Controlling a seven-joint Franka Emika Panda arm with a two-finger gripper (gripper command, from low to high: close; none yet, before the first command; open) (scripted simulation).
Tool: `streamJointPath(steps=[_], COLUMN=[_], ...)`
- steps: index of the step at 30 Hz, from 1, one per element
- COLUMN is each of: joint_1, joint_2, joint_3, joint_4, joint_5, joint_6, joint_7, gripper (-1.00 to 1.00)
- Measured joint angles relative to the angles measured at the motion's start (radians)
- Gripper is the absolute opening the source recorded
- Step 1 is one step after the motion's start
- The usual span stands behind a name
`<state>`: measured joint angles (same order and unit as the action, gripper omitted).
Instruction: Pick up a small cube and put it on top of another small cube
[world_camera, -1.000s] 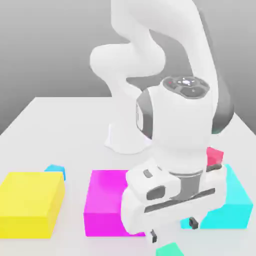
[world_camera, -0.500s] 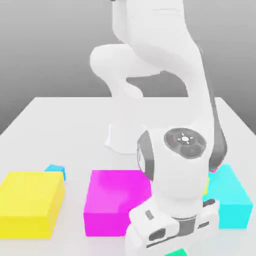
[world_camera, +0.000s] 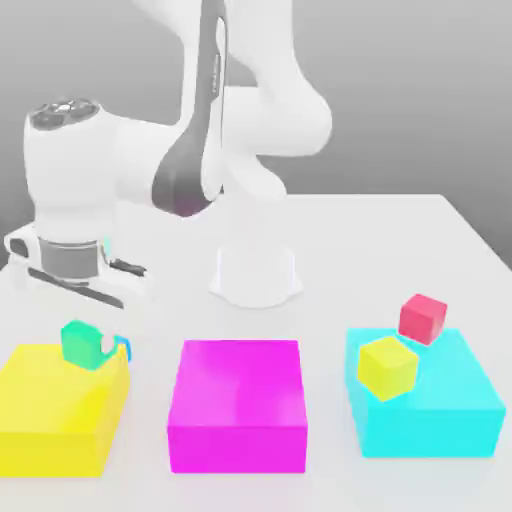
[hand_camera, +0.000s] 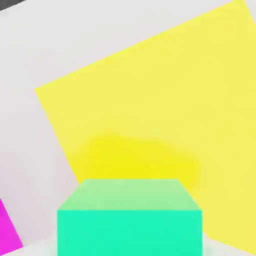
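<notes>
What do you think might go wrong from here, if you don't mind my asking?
The end effector holds the green cube near the blue cube; it might knock it aside while lowering. The blue cube sits close behind the yellow box, so a low approach could clip the box.

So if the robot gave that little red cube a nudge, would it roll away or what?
The red cube looks boxy, with flat faces and sharp edges, so it would probably slide or tumble rather than roll. Its plain, evenly coloured sides suggest something stiff that keeps its shape when pushed, though its weight is hard to judge by eye.
</notes>
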<state>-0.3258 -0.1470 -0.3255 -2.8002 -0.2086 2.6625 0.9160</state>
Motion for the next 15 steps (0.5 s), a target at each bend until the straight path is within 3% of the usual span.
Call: streamJointPath(steps=[3, 6, 11, 12, 15], joint_1=[-0.104, -0.108, -0.047, -0.054, -0.049], joint_2=[-0.103, -0.060, 0.111, 0.147, 0.147], joint_3=[-0.053, -0.085, -0.099, -0.082, -0.082], joint_4=[-0.108, -0.136, -0.136, -0.135, -0.135], joint_5=[-0.023, 0.009, 0.174, 0.227, 0.227], joint_6=[0.006, 0.076, 0.241, 0.272, 0.272], joint_7=[0.059, 0.051, -0.060, -0.097, -0.103], gripper=[-1.00, -1.00, -1.00, 1.00, 1.00])
